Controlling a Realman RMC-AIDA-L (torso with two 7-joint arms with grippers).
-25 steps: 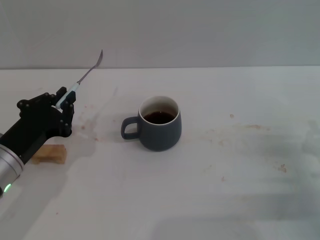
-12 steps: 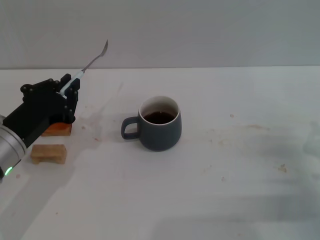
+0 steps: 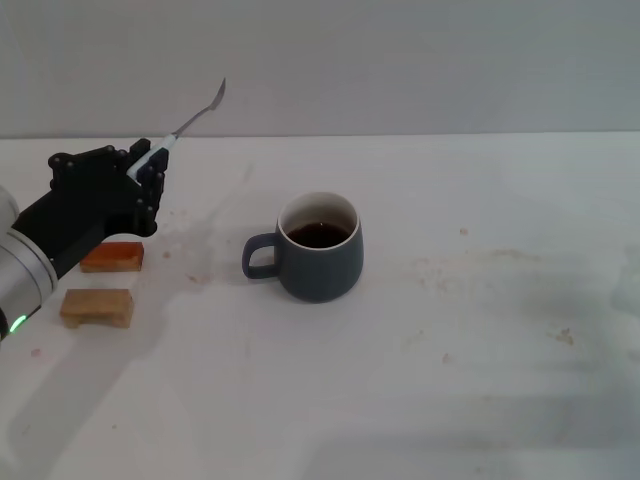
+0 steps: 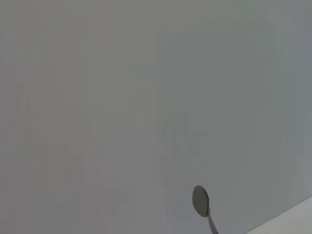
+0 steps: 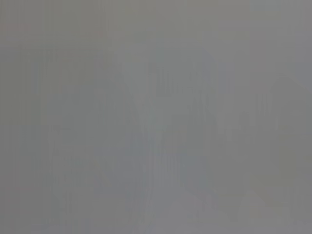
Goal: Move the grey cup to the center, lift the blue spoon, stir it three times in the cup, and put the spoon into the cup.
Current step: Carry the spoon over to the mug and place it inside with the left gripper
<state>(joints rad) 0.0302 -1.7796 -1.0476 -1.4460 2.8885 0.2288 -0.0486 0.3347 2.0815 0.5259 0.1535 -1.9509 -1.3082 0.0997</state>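
Note:
The grey cup (image 3: pixel 320 257) stands near the middle of the white table, its handle pointing left, with dark brown liquid inside. My left gripper (image 3: pixel 150 165) is at the far left, lifted above the table, shut on the pale blue handle of the blue spoon (image 3: pixel 190 122). The spoon's metal neck and bowl stick up and to the right, away from the cup. The spoon bowl also shows in the left wrist view (image 4: pixel 200 200) against the grey wall. The right gripper is out of view; the right wrist view shows only plain grey.
Two small wooden blocks lie at the left under my left arm: an orange-brown one (image 3: pixel 112 257) and a tan one (image 3: pixel 97 307). The table (image 3: pixel 480 330) carries faint stains right of the cup. A grey wall stands behind the table.
My left gripper has risen and moved right and back with the spoon, uncovering the orange-brown block. The cup has not moved.

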